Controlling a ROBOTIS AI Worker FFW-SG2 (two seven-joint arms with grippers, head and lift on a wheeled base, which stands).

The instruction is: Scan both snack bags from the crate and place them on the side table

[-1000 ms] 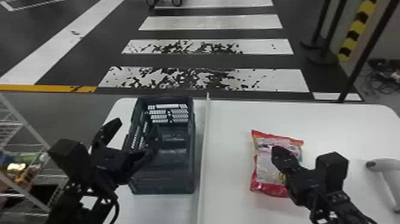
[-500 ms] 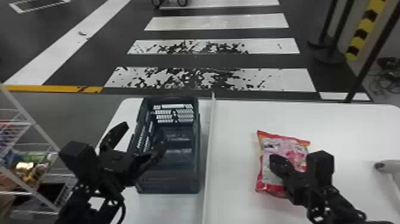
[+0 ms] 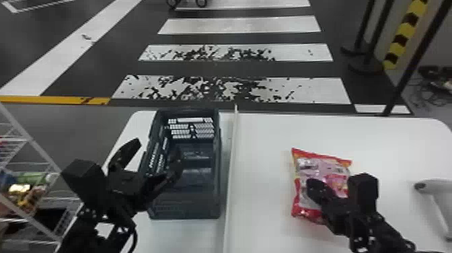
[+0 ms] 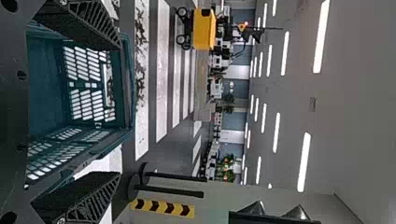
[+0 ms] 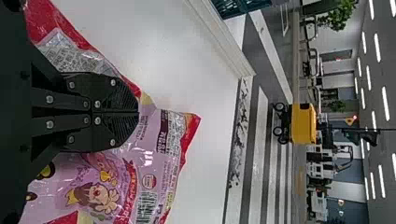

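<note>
"Head view first: where's the snack bag (image 3: 323,168)?"

"On the right half of the white table (image 3: 269,134), to the right of the pale divider (image 3: 230,175). The right gripper (image 3: 311,184) is over it, well apart from the crate (image 3: 188,208)."

"How does that pincer stand?"

"Together, clamped on the snack bag. Go by the right wrist view: the fingers (image 5: 112,133) meet along a thin line, and the bag's edge dips in beside their tips. Red trim spreads to one side of them, pink print and a cartoon figure to the other. A barcode shows too."

"Is the bag resting on the table or lifted?"

"Resting on the table."

"And the left gripper (image 3: 158,147)?"

"Apart, nothing clamped in it. One finger reaches over the crate, the other is outside the crate's left wall. In the left wrist view there's a wide gap between the two, with the crate's slotted walls showing through it."

"Anything near the bag?"

"A light-coloured handheld scanner (image 3: 437,193) lies on the table farther right, apart from the right gripper. The crate is upright, left of the divider."

"What's around the table?"

"A white wire rack (image 3: 33,144) on the left with packets on its shelves, and a worn crosswalk (image 3: 323,91) on the floor beyond."
</note>
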